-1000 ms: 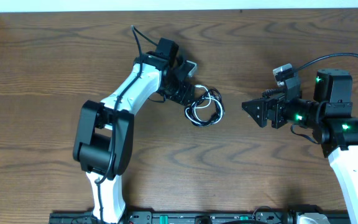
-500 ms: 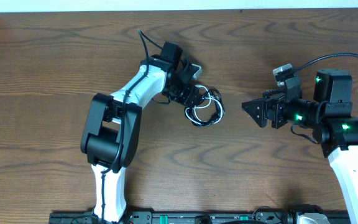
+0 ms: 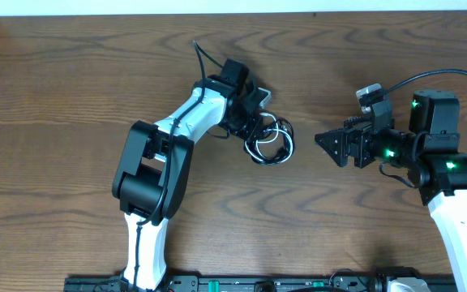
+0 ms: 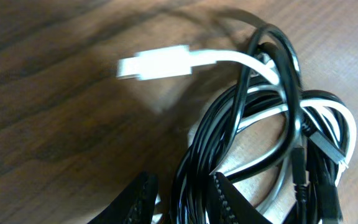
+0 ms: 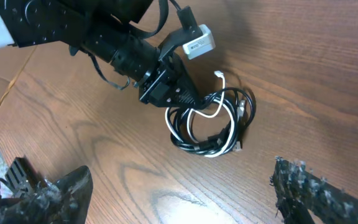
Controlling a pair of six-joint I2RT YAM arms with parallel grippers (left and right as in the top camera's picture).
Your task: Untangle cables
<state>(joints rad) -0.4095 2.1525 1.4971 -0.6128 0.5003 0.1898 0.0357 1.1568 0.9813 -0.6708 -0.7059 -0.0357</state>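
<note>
Over on the left, the left fingers [image 3: 255, 126] are straddling black strands at the left edge of the cables [image 3: 268, 139], parted and not pinching. The black-and-white coil is lying mid-counter [image 3: 55, 97], spreading rightward from them. Further right, the right fingers [image 3: 321, 139] are hanging wide open, well apart. The left arm is clearly nearer.

left arm [image 3: 186, 122] swung right over worktop [image 3: 55, 97]: elbow and forearm now nearer centre, arm wire [image 3: 201, 53] carried along. left claw [image 3: 256, 124] went from just beside cables [image 3: 270, 142] onto bundle's upper-left edge. black cable [image 4: 229, 118] strands now lie between its fingers [image 4: 138, 199]; clamped or not, unclear. bundle possibly nudged slightly.
</note>
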